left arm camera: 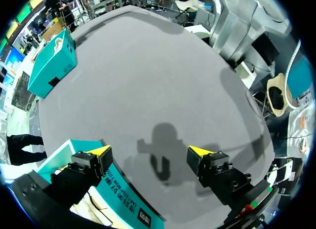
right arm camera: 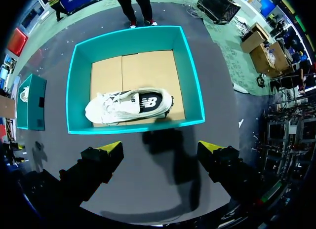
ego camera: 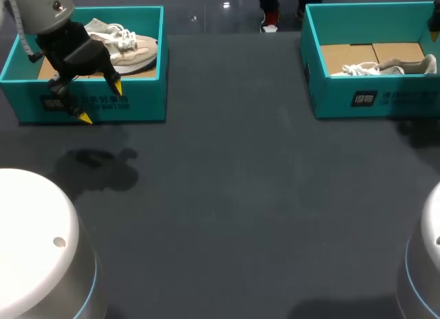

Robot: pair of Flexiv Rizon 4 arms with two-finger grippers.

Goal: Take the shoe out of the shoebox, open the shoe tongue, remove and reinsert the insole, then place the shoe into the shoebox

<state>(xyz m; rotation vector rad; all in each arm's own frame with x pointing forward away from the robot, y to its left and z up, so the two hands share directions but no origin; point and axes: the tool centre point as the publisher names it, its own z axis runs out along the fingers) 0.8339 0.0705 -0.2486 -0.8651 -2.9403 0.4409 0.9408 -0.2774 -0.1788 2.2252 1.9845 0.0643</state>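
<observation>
- From the head view, the left arm (ego camera: 69, 47) and the left fingers (ego camera: 117, 86) cover one end of the shoe (ego camera: 130, 47) and part of the left shoebox (ego camera: 148, 102).
- The right shoebox (ego camera: 344, 99) is cut off by that view's edge, and its front wall hides the lower part of the second shoe (ego camera: 385, 67).
- From the left wrist, much of the left shoebox (left arm camera: 126, 204) shows; the pale patch (left arm camera: 89, 209) inside is probably laces.
- From the right wrist, the left shoebox (right arm camera: 32, 108) shows whole; the white bit (right arm camera: 23, 94) in it is too small to tell.

Silver-grey and cylindrical, the left arm (ego camera: 42, 9) trails a speckled cable (ego camera: 25, 38) and ends in a blocky black left hand (ego camera: 100, 102) with two yellow-tipped fingers (left arm camera: 219, 171). The right hand (right arm camera: 160, 146) matches. White domed bases (ego camera: 31, 229) carry pale blue rings.
</observation>
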